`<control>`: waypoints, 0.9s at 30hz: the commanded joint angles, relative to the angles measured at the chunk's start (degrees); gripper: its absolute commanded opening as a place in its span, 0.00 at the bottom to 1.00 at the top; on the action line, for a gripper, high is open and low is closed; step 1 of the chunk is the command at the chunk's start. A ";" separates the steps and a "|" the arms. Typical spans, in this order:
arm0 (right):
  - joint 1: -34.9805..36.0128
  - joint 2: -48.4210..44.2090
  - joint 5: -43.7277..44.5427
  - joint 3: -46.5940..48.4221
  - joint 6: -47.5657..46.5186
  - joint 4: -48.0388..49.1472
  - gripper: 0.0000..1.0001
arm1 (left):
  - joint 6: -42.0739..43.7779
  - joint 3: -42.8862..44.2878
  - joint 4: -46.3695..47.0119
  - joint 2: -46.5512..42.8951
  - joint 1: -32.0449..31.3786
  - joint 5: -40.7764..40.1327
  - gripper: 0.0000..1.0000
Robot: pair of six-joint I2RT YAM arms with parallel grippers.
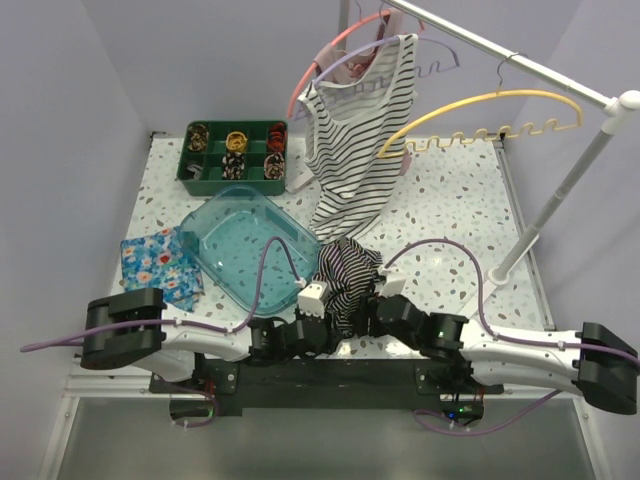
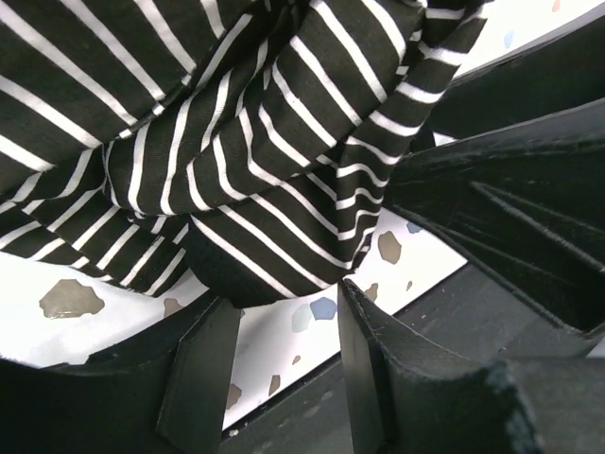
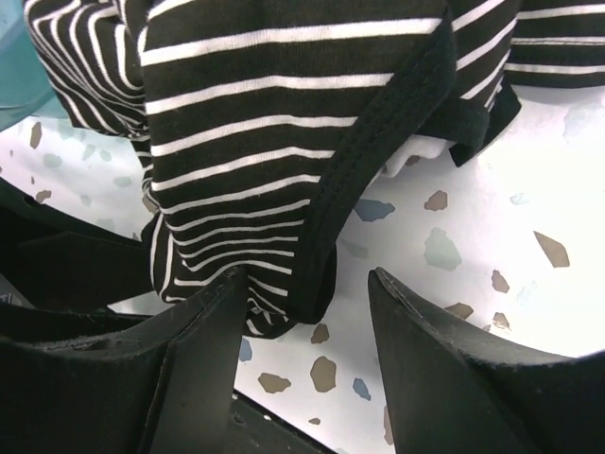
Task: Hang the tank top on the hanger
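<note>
tank top [image 1: 348, 272] bunched between left gripper [image 2: 284, 295] and right gripper [image 3: 307, 276], both half-open, unclamped; hanger [image 1: 520, 94] at 1 o'clock, right arm nearer.

Grips at the cloth, hard to read

From above, the crumpled tank top [image 1: 348, 275] lies between the left gripper [image 2: 282, 312] and the right gripper [image 3: 307, 279]. In each wrist view the fabric runs off the top and side edges. The left wrist view does not show whether that gripper pinches the fold or only touches it. What sits in the green tray [image 1: 232, 188] compartments is too small to name.
</note>
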 commanded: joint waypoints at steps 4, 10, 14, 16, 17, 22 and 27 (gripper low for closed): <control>0.10 3.04 2.24 2.23 0.77 7.22 0.47 | -1.71 2.24 4.56 1.02 -0.72 -4.98 0.52; 0.10 3.40 6.71 9.17 -2.13 1.34 0.08 | -1.01 1.45 7.91 1.73 -0.81 -5.78 0.55; 0.19 3.31 13.22 18.64 -5.03 -6.83 0.00 | -1.45 1.02 7.82 1.29 -0.99 -6.66 0.55; 0.10 4.53 16.73 22.34 -7.49 -11.93 0.00 | -1.54 0.93 7.82 1.02 -0.99 -7.18 0.55; 0.10 6.02 17.27 25.32 -8.28 -13.25 0.00 | -1.19 1.36 7.90 1.02 -0.99 -7.27 0.55; 0.10 9.72 17.80 28.86 -10.48 -16.34 0.00 | 0.30 3.73 7.38 2.95 -1.07 -9.12 0.54; 0.19 10.52 19.29 30.80 -10.66 -18.44 0.00 | -0.74 5.58 2.81 3.49 -1.16 -10.35 0.51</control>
